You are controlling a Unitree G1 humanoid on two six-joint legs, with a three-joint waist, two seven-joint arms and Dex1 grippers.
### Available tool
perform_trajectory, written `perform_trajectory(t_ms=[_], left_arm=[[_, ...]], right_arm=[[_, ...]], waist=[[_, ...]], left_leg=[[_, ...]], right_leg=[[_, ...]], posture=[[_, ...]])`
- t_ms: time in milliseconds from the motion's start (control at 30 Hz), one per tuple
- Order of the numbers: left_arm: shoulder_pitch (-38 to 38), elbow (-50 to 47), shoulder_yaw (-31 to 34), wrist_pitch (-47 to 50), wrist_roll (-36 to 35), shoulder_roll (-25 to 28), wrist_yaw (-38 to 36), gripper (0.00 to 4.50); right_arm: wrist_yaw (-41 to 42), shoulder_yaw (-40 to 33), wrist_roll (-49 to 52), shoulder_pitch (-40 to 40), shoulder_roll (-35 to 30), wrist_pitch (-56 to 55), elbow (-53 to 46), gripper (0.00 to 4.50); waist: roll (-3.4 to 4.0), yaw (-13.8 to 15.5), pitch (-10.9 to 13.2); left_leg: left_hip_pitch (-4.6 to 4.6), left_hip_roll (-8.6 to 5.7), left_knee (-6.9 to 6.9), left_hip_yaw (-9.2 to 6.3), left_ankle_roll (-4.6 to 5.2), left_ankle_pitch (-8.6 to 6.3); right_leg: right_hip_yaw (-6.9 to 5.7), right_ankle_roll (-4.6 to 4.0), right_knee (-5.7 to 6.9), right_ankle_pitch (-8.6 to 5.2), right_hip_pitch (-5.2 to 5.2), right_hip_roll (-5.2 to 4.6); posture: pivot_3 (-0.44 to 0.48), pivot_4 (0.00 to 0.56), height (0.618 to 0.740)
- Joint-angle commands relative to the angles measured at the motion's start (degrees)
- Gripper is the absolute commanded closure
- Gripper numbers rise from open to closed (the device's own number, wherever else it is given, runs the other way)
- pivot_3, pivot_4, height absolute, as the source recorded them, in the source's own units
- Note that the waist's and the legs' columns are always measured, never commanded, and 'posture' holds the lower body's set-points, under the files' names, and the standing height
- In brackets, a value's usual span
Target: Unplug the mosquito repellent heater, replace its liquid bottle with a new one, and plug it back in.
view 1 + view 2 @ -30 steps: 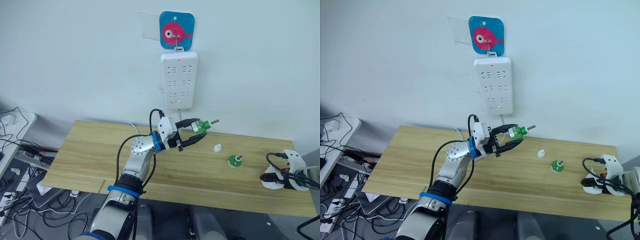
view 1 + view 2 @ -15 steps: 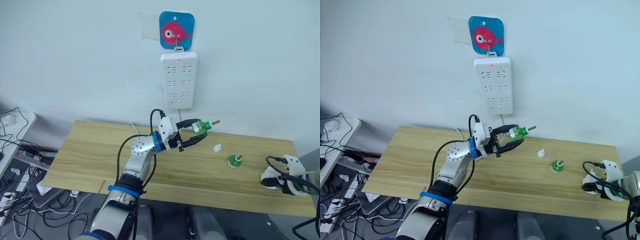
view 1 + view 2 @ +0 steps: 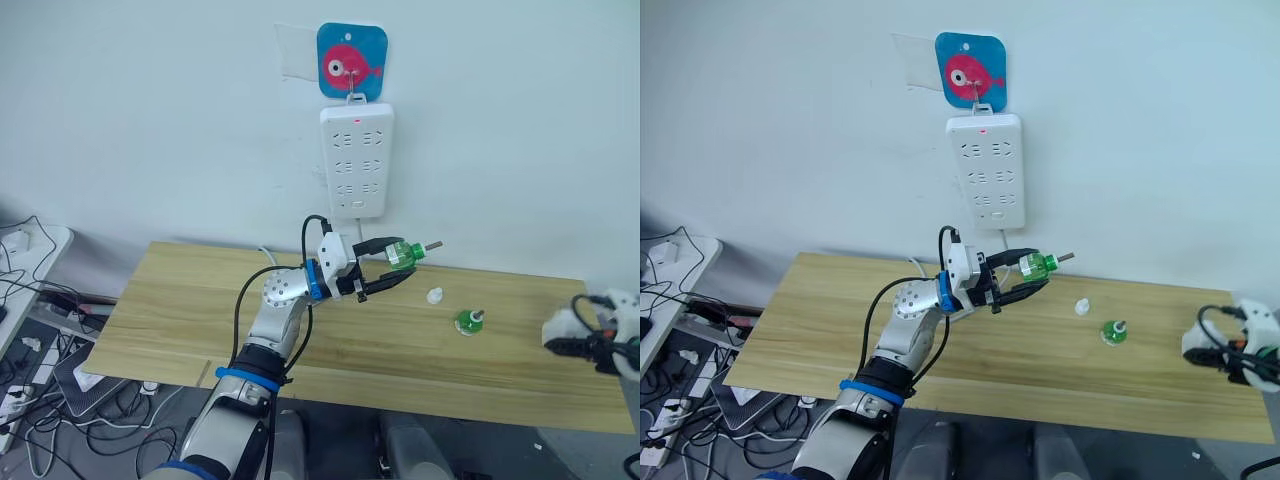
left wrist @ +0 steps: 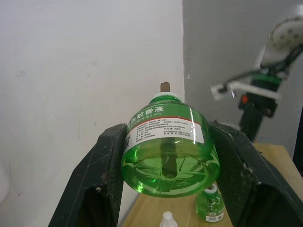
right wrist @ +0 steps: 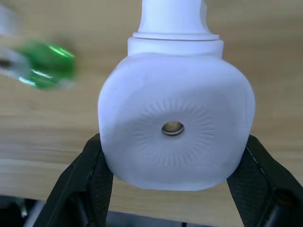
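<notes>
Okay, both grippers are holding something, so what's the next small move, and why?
Probably bring the two together. The left gripper holds a full green bottle, wick outward, above the table; the right gripper holds the white heater at the far right end. The bottle likely has to go into the heater.

A pale, plain wall [image 3: 150,120] is seen behind a light wooden desk [image 3: 180,310]. A blue square plaque [image 3: 352,61] bearing a pink fish is fixed to the wall. Tangled black cables [image 3: 40,400] are observed on the floor at left.

White heater [image 5: 174,124] — clamped, green bottle [image 4: 169,147] — clamped
</notes>
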Motion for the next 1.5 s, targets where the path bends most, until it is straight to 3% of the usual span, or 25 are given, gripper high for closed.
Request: perform_trajectory(t_ms=[33,167,267,400,567,700,900,1500], left_arm=[[-0.8,-1.8,-0.1,1.5,-3.1,0.8,-4.6,2.24],[-1.8,-4.4,-0.2,7.5,-7.3,3.1,-11.4,2.24],[-2.8,-6.0,-0.1,12.8,-9.7,4.4,-14.3,2.24],[-5.3,-8.4,1.0,21.3,-13.0,5.8,-15.4,2.24],[-7.1,-11.6,1.9,26.6,-15.0,6.8,-15.4,2.24],[-6.1,-14.3,1.6,28.2,-15.1,7.3,-15.6,2.24],[-3.9,-18.2,1.7,30.5,-15.5,8.5,-15.8,2.24],[-4.4,-18.2,0.9,30.1,-15.1,7.3,-16.1,2.24]], right_arm=[[9.5,-7.1,7.1,4.1,-3.9,0.5,-8.9,1.60],[20.5,-12.9,14.5,9.4,-7.5,0.1,-17.5,1.60],[20.5,-14.3,22.2,4.3,-6.4,5.6,-19.6,1.60],[13.6,-13.4,36.0,-8.4,0.4,16.3,-21.5,1.60],[0.9,-10.2,51.9,-12.0,5.8,16.5,-21.4,1.60],[-9.7,-5.4,62.5,-11.4,5.3,10.8,-21.0,1.60],[-22.7,2.1,79.5,-10.9,-0.3,-0.5,-19.0,1.60],[-23.6,7.7,80.8,-9.3,-5.1,-6.1,-21.1,1.60]], waist=[[0.00,0.0,0.0],[0.01,-0.1,0.0],[-0.03,-1.0,0.0],[-0.13,-1.8,0.1],[-0.13,-1.5,0.1],[-0.13,-1.2,0.1],[-0.13,-1.0,0.1],[-0.12,-0.8,0.1]], left_leg=[[0.00,0.00,-0.01,0.00,0.00,0.00],[-0.03,-0.02,0.03,0.02,0.00,0.00],[-0.02,0.00,0.06,0.01,-0.01,0.00],[-0.01,0.01,0.11,0.01,-0.01,0.01],[-0.09,0.02,0.05,-0.08,0.00,0.00],[-0.16,0.00,0.04,-0.06,0.01,0.00],[-0.14,0.01,0.07,-0.08,0.01,0.00],[-0.14,0.03,0.07,-0.09,0.00,0.00]], right_leg=[[-0.01,0.00,-0.01,0.00,0.00,0.00],[-0.01,0.02,-0.05,-0.01,0.01,-0.02],[-0.02,0.17,-0.04,-0.07,0.03,-0.01],[0.01,0.21,-0.04,-0.04,0.06,0.01],[-0.07,0.05,-0.10,0.05,0.05,0.03],[-0.07,0.04,-0.20,0.06,0.04,-0.02],[-0.07,0.04,-0.14,0.06,0.04,-0.01],[-0.09,0.05,-0.16,0.06,0.03,0.00]], posture=[[-0.056,0.193,0.740],[-0.073,0.191,0.740],[-0.081,0.190,0.740],[-0.083,0.191,0.740],[-0.055,0.192,0.740],[-0.038,0.190,0.740],[-0.024,0.189,0.740],[-0.035,0.179,0.740]])
